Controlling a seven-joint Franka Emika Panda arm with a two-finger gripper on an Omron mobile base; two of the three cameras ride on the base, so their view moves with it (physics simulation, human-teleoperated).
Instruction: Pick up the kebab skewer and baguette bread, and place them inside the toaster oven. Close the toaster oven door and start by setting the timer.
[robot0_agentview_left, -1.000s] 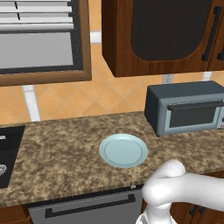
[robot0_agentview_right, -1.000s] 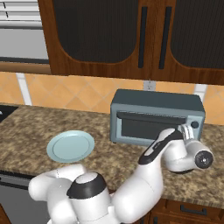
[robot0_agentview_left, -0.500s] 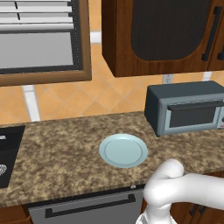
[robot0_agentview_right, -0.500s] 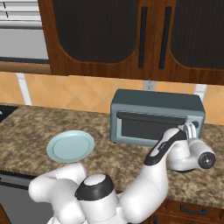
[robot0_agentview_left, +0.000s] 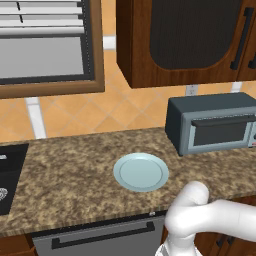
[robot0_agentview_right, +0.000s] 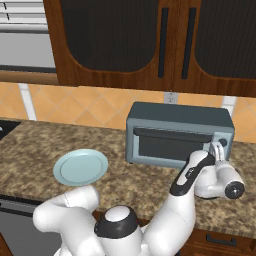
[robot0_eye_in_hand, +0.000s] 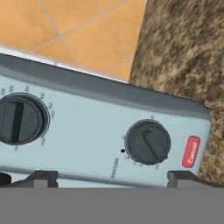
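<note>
The slate-blue toaster oven (robot0_agentview_left: 215, 122) (robot0_agentview_right: 180, 137) stands at the back of the granite counter. The toaster oven door (robot0_agentview_right: 167, 147) is shut, its dark bar handle (robot0_agentview_right: 172, 134) along the top. My gripper (robot0_agentview_right: 218, 149) is up against the control panel at the oven's right end. In the hand view the gripper (robot0_eye_in_hand: 113, 179) is open, with its fingertips (robot0_eye_in_hand: 41, 177) wide apart and nothing between them. It faces two dark knobs, one (robot0_eye_in_hand: 19, 120) on the left and one (robot0_eye_in_hand: 148, 142) nearer the middle, beside a red Cancel button (robot0_eye_in_hand: 191, 152). The kebab skewer and baguette bread are out of view.
A pale blue plate (robot0_agentview_left: 141, 171) (robot0_agentview_right: 80, 166) lies bare on the counter left of the oven. Dark wooden wall cabinets (robot0_agentview_right: 150, 40) hang above. A black cooktop (robot0_agentview_left: 7, 175) sits at the far left, a grey appliance front (robot0_agentview_left: 100, 237) below the counter edge.
The arm's lower joints have shifted slightly to the right. The gripper stays at the oven's control panel, still open.
</note>
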